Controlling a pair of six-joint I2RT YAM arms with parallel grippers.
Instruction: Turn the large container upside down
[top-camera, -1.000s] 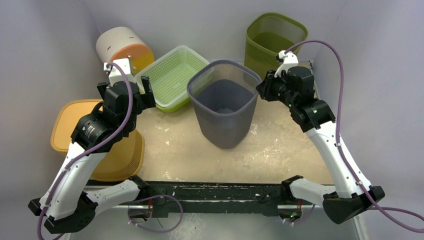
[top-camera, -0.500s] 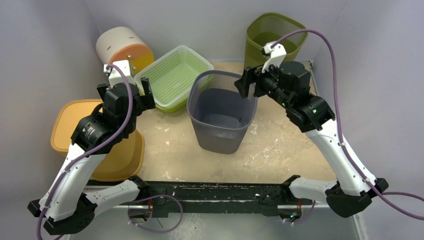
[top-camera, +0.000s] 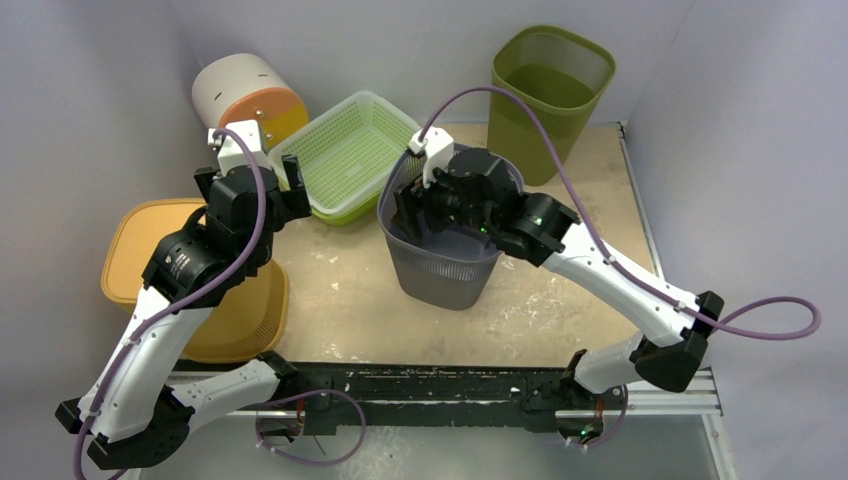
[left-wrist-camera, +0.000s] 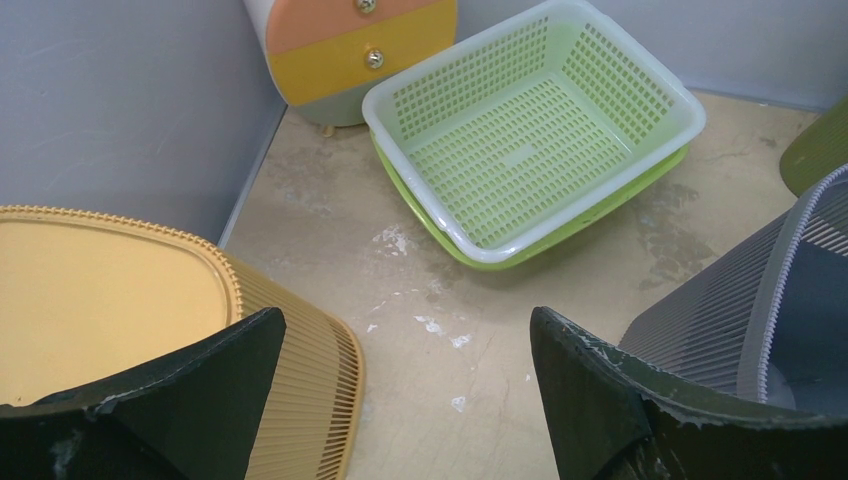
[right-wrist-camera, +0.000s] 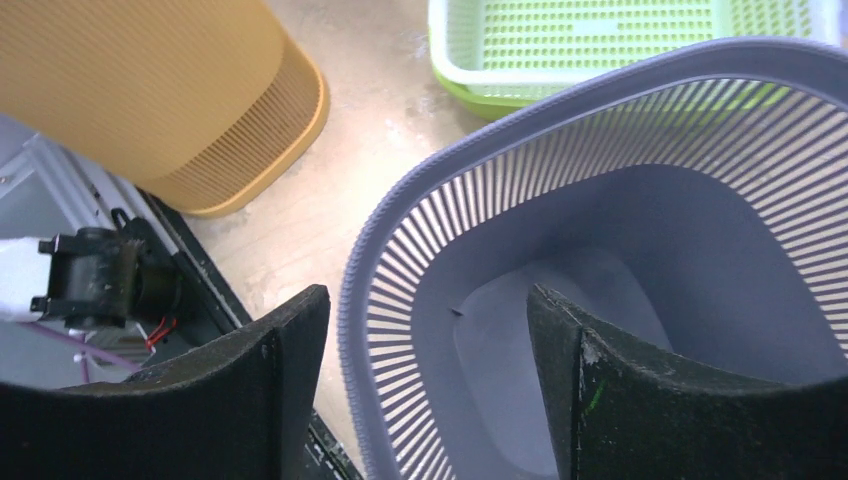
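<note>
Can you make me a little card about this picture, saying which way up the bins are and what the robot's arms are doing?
grey container: upright, open side up, middle of the table
right end effector: open, over the grey container's rim
left end effector: open, holding nothing
orange basket: upside down, left side
olive bin: upright, back right
green trays: stacked, at the back
flip: not yet done

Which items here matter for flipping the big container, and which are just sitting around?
In the job: grey slatted bin; right gripper, open over its rim.
Lying about: upturned orange bin; stacked green baskets; olive mesh bin; small drawer unit; left gripper, open.
</note>
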